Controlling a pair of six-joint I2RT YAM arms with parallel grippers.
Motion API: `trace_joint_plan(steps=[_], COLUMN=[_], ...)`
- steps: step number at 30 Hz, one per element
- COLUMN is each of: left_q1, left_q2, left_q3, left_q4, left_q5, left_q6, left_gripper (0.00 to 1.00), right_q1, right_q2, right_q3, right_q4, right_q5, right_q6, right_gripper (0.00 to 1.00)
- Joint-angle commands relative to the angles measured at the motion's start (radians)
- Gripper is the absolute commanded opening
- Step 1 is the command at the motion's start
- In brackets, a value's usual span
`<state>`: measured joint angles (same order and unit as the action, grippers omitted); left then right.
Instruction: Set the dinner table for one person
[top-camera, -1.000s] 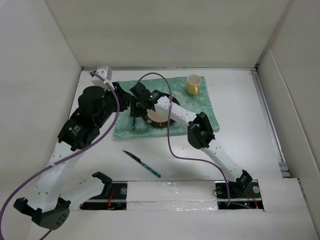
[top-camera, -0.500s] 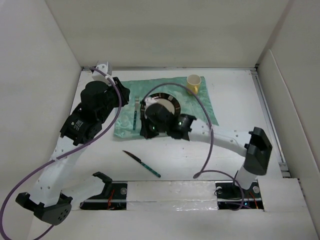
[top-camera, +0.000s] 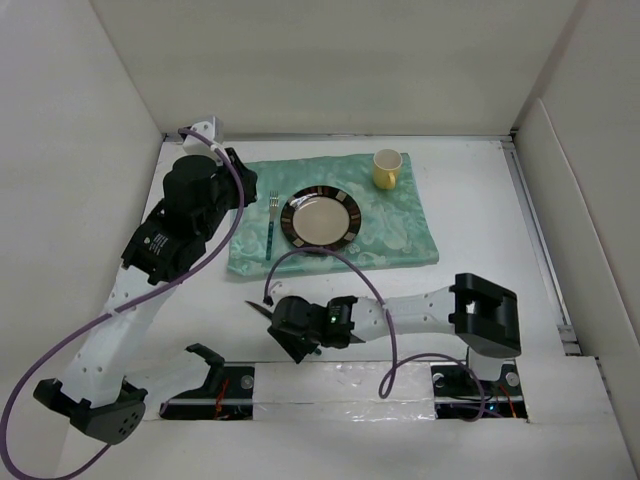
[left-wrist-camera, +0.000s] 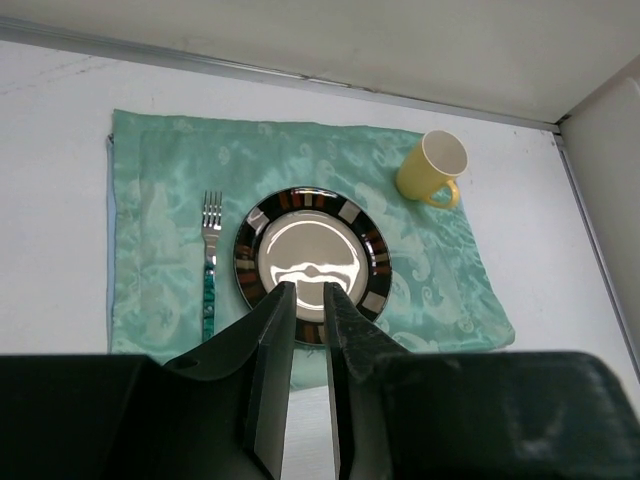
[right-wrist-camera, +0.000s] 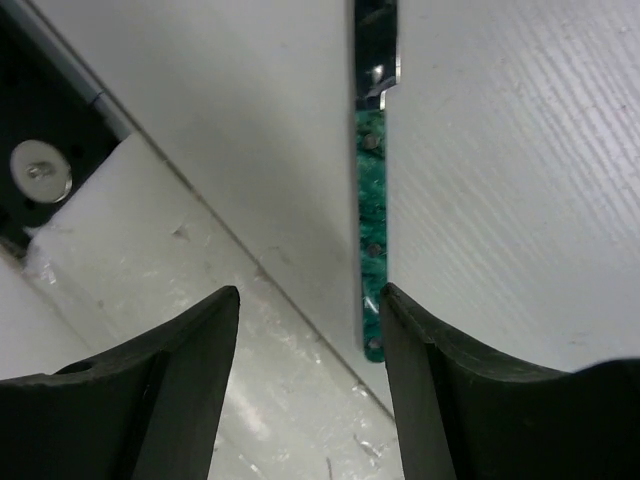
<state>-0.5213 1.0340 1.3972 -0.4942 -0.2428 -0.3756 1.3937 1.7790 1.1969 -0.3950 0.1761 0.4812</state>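
On the white dinner table (top-camera: 480, 220) lies a mint-green cloth (top-camera: 400, 225). On the cloth are a dark-rimmed plate (top-camera: 320, 217), a fork (top-camera: 271, 230) to its left and a yellow mug (top-camera: 387, 168) at the far right. A green-handled knife (right-wrist-camera: 372, 200) lies on the bare table near the front edge, and only its blade (top-camera: 258, 309) shows in the top view. My right gripper (top-camera: 300, 340) is open and empty, low over the knife's handle end, which lies by the right finger (right-wrist-camera: 310, 290). My left gripper (top-camera: 232, 180) is nearly shut and empty, high over the cloth's left side (left-wrist-camera: 308, 287).
White walls border the table on the left, far and right sides. A pale taped strip (right-wrist-camera: 200, 330) runs along the front edge beside the knife handle. Purple cables trail from both arms. In the left wrist view the plate (left-wrist-camera: 312, 262), fork (left-wrist-camera: 209, 260) and mug (left-wrist-camera: 435, 170) lie on the cloth.
My right arm has drawn back from the plate, which stays on the cloth, and swung down to the front edge over the knife. The left arm has barely moved.
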Motion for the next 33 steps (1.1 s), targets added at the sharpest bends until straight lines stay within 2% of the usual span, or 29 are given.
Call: trace_joint_plan(steps=[1, 9, 12, 13, 14, 15, 16, 17, 21, 25, 28, 29, 30, 33], left_q1=[0.003, 0.003, 0.003, 0.003, 0.003, 0.003, 0.003, 0.003, 0.003, 0.003, 0.003, 0.003, 0.003, 0.003], left_q2=[-0.02, -0.031, -0.035, -0.037, -0.035, -0.034, -0.032, -0.032, -0.037, -0.037, -0.017, 0.001, 0.001, 0.009], left_q3=[0.033, 0.034, 0.034, 0.031, 0.031, 0.034, 0.037, 0.037, 0.04, 0.031, 0.022, 0.017, 0.017, -0.003], left_q4=[0.009, -0.012, -0.018, -0.018, -0.02, -0.021, -0.026, -0.024, -0.015, 0.003, 0.013, 0.016, 0.016, 0.028], left_q5=[-0.013, -0.03, -0.036, -0.038, -0.044, -0.046, -0.046, -0.05, -0.064, -0.072, -0.047, -0.023, -0.023, 0.01], left_q6=[-0.014, -0.028, -0.031, -0.031, -0.029, -0.032, -0.031, -0.031, -0.029, -0.025, -0.023, -0.025, -0.025, -0.034], left_gripper=[0.15, 0.16, 0.16, 0.16, 0.16, 0.16, 0.16, 0.16, 0.17, 0.2, 0.22, 0.22, 0.22, 0.21], right_q1=[-0.009, -0.062, -0.071, -0.071, -0.071, -0.071, -0.059, -0.059, -0.05, -0.14, -0.309, -0.438, -0.44, -0.62], right_q2=[0.045, 0.103, 0.135, 0.148, 0.151, 0.146, 0.146, 0.122, -0.033, -0.217, -0.303, -0.314, -0.311, -0.258], right_q3=[0.035, 0.01, 0.012, 0.01, 0.012, 0.013, 0.01, 0.004, 0.003, 0.029, 0.023, 0.02, 0.02, 0.058], right_q4=[0.041, 0.13, 0.15, 0.153, 0.15, 0.137, 0.13, 0.121, 0.073, 0.029, 0.039, 0.048, 0.048, 0.035], right_q5=[0.076, 0.019, 0.0, -0.006, -0.007, -0.001, 0.005, 0.011, 0.028, 0.028, 0.0, 0.022, 0.022, -0.013], right_q6=[-0.039, -0.075, -0.076, -0.073, -0.07, -0.064, -0.064, -0.061, -0.073, -0.081, -0.082, -0.098, -0.098, -0.105], right_gripper=[0.63, 0.61, 0.48, 0.3, 0.21, 0.09, 0.02, 0.0, 0.0, 0.0, 0.0, 0.0, 0.0, 0.0])
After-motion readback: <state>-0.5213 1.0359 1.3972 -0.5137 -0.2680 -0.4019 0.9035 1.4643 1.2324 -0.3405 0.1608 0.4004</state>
